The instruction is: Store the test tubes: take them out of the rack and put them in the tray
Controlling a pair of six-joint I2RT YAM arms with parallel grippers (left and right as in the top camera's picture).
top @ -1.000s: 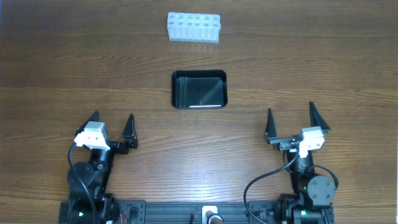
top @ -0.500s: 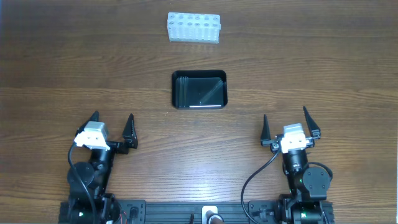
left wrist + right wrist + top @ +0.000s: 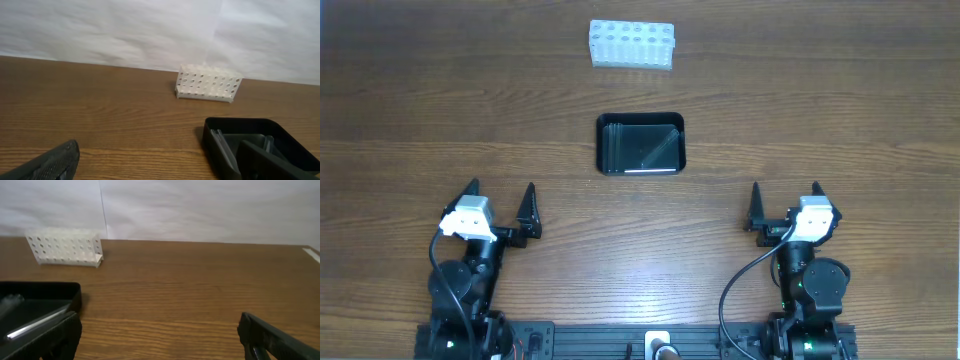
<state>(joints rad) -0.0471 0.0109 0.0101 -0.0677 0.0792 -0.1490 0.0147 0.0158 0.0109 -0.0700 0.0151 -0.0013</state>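
Observation:
A white test tube rack (image 3: 631,46) stands at the far middle of the wooden table, also seen in the left wrist view (image 3: 207,83) and the right wrist view (image 3: 65,247). A black tray (image 3: 641,144) sits in front of it, with clear tubes lying inside (image 3: 250,145) (image 3: 37,312). My left gripper (image 3: 502,196) rests open near the front left, well short of the tray. My right gripper (image 3: 786,199) stands open at the front right, nothing between its fingers.
A white wall or backdrop (image 3: 150,30) rises behind the table's far edge. Bare wood (image 3: 640,240) lies between the two grippers and to both sides of the tray.
The right arm swung its gripper left and then back to the right, ending about as far from the middle as a second ago. The left arm has kept still.

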